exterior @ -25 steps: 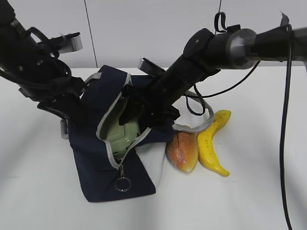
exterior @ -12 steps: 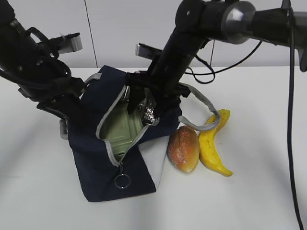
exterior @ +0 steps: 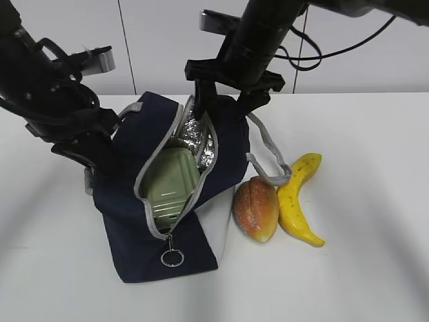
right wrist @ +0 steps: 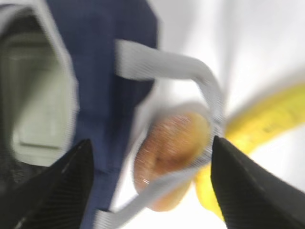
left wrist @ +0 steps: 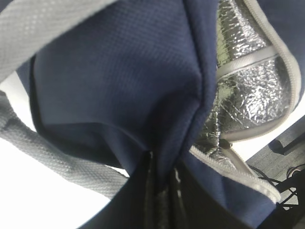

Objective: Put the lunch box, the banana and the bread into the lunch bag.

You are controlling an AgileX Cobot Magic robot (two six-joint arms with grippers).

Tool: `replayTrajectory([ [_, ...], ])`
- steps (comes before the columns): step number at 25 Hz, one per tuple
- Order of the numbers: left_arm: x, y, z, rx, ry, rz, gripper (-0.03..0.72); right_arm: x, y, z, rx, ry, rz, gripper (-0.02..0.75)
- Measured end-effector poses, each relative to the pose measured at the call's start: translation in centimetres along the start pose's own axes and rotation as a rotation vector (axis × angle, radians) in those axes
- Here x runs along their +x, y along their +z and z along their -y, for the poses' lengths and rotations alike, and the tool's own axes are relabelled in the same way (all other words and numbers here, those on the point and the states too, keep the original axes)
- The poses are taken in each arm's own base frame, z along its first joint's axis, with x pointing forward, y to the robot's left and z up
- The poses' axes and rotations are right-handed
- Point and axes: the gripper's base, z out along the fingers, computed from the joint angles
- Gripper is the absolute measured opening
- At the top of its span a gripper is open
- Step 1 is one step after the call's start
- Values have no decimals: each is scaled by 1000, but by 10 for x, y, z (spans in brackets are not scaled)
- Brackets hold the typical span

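**Lunch box in the bag, bread and banana on the table**

The navy lunch bag (exterior: 137,221) lies on the white table (exterior: 362,268), its grey zipper band gaping to show crinkled silver foil lining. Inside the opening sits the lunch box (exterior: 171,182), sage-green lid facing out. A metal ring pull (exterior: 171,257) hangs at the lower end of the zipper.

Just right of the bag, the bread (exterior: 255,208), a golden-brown speckled oval with a lengthwise split, lies beside the curved yellow banana (exterior: 299,199); the two look to be touching. One grey webbing handle (exterior: 268,161) loops from the bag over the bread's top end.

The right gripper (exterior: 228,100) hangs above the bag's mouth, its jaws spread wide and empty. The left gripper (left wrist: 159,191) is clenched on a fold of the bag's navy fabric at its left side, though the wrist view is too close to show the fingertips clearly.
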Motion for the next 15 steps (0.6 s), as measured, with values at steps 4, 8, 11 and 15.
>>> replayTrajectory([
  [4, 0, 0, 0, 0, 0, -2, 15, 16, -29, 8, 98, -6, 2, 580],
  [8, 1, 0, 0, 2, 0, -6, 15, 33, -44, 32, 150, 62, -28, 581],
  [11, 1, 0, 0, 2, 0, -7, 15, 43, -47, 54, 177, 140, -56, 580],
  [15, 1, 0, 0, 4, 0, -13, 15, 48, -47, 78, 200, 225, -73, 580],
])
